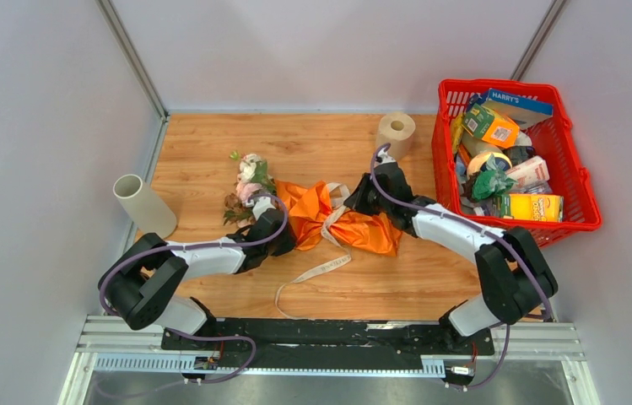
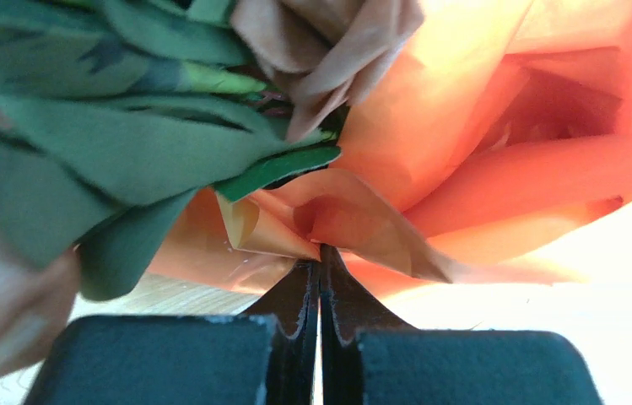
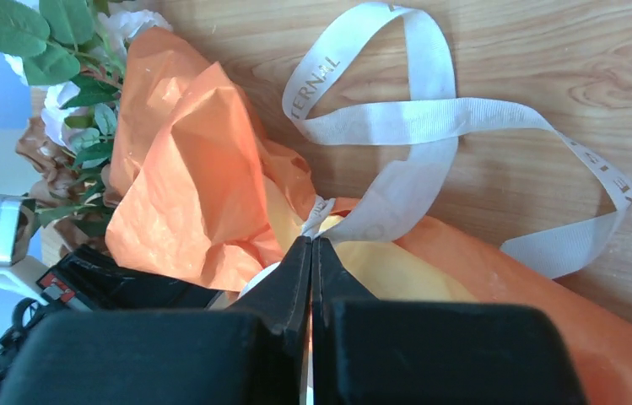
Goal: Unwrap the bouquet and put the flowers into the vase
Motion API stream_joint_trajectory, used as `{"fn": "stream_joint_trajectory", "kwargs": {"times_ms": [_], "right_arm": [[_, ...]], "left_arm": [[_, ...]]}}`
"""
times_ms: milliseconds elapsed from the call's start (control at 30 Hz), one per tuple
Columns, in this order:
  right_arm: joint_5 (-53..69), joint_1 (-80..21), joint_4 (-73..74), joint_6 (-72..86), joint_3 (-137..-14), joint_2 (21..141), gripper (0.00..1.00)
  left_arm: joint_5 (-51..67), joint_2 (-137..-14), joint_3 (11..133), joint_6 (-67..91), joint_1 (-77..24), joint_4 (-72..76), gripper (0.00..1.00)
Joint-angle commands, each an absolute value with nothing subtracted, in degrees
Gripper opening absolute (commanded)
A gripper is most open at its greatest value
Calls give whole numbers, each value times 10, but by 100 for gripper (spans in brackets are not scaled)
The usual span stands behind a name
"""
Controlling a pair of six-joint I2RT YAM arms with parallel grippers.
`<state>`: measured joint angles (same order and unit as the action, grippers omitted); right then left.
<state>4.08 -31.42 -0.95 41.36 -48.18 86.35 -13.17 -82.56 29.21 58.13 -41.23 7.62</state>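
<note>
The bouquet [image 1: 321,215] lies on its side mid-table, its flowers [image 1: 249,181] pointing far-left and its orange paper [image 1: 363,229] trailing right. My left gripper [image 1: 283,234] is shut on a fold of the orange paper [image 2: 380,228] just below the green leaves [image 2: 126,143]; its tips [image 2: 321,251] pinch the fold. My right gripper [image 1: 356,202] is shut on the beige ribbon [image 3: 405,118] at its knot, tips [image 3: 312,240] against it. A loose ribbon tail [image 1: 316,272] runs toward the near edge. The vase [image 1: 148,211] stands at the left, apart from both grippers.
A toilet paper roll [image 1: 395,131] stands at the back, just behind the right arm. A red basket [image 1: 578,181] full of groceries fills the right side. A small green scrap [image 1: 234,155] lies beyond the flowers. Grey walls close in left, back and right.
</note>
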Motion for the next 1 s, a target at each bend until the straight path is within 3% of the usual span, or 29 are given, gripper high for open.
{"fn": "stream_joint_trajectory", "kwargs": {"times_ms": [0, 500, 767, 967], "right_arm": [[35, -286, 26, 360, -561, 833, 0], [16, -254, 97, 279, -698, 849, 0], [-104, -222, 120, 223, -902, 857, 0], [-104, -156, 120, 246, -1029, 870, 0]], "left_arm": [[-160, -841, 279, 577, -415, -37, 0], [-162, -841, 281, 577, -415, -45, 0], [-169, -838, 291, 576, -415, -61, 0], [-176, -834, 296, 575, -415, -74, 0]]}}
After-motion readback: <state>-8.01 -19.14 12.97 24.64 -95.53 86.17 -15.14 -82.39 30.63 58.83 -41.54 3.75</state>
